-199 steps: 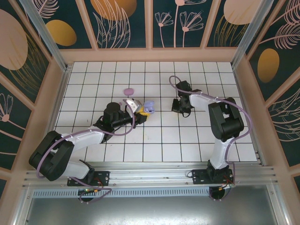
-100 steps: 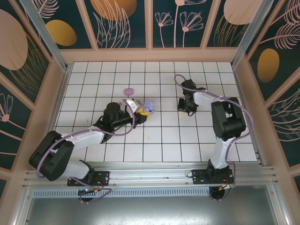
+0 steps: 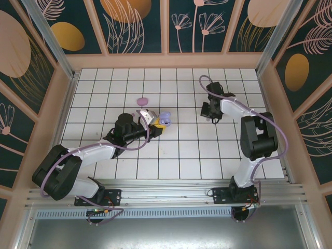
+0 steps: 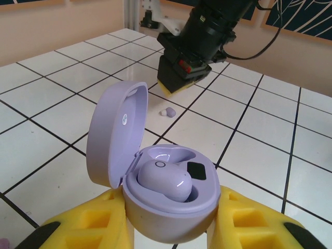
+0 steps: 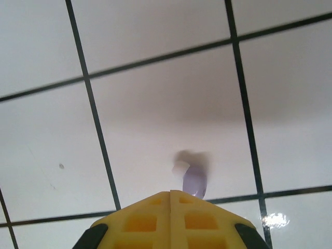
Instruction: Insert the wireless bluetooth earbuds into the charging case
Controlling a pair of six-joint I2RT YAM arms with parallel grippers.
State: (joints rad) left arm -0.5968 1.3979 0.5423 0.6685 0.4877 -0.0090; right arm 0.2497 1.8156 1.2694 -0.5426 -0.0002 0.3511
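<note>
My left gripper (image 4: 169,224) is shut on the lavender charging case (image 4: 166,207), its yellow fingers (image 4: 88,225) pressing both sides. The lid stands open and one lavender earbud (image 4: 162,179) sits in a socket. From above, the case (image 3: 165,119) is left of the table's middle, at the left gripper (image 3: 155,122). A second lavender earbud (image 4: 167,111) lies loose on a tile. My right gripper (image 4: 179,85) hovers just behind it. In the right wrist view that earbud (image 5: 194,179) lies just past the tips of the right gripper (image 5: 170,193), which is shut and holds nothing.
A small pink rounded case (image 3: 142,100) lies on the tiles behind the left gripper. The right gripper (image 3: 209,111) is right of centre on the white grid table (image 3: 176,155). Wooden walls (image 3: 166,61) ring the table.
The right gripper has moved right and toward the back of the table, still shut. The left gripper and the open case have stayed put.
</note>
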